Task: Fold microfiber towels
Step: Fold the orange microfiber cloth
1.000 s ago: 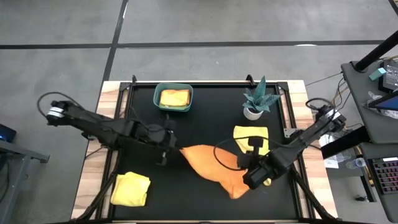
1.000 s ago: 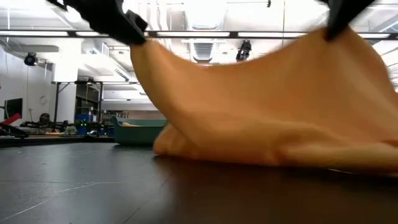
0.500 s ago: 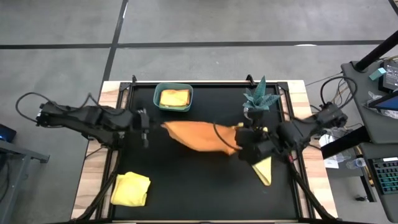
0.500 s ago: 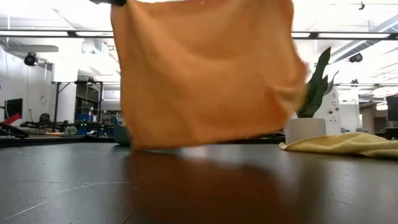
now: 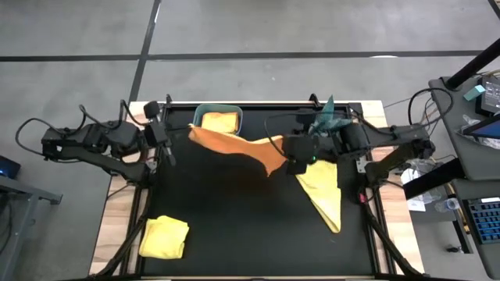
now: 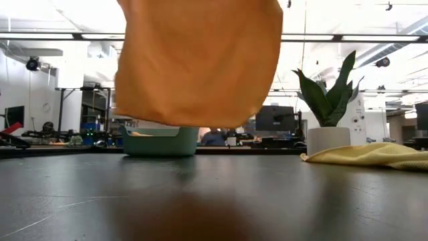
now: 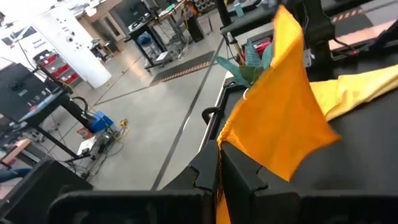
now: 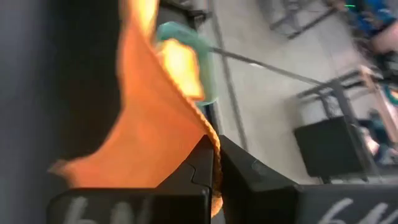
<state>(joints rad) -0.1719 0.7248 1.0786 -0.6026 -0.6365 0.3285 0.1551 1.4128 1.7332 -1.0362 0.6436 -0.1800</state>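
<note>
Hanging between both sets of fingers: one orange towel (image 5: 234,146), clear of the black tabletop (image 5: 234,226), stretched in the air. Left fingers (image 5: 166,139) clamped on one corner; right fingers (image 5: 291,154) clamped on the opposite corner. Yellow towel (image 5: 324,187), rumpled, just beside the right fingers. Second yellow towel (image 5: 165,236), folded, well apart from the left fingers. Teal bin (image 5: 218,122) holding a folded towel, between the two. Potted plant (image 5: 324,121) near the right fingers.

Teal bin (image 5: 232,134) at table's back edge (image 5: 258,106), potted plant (image 5: 326,119) beside
</note>
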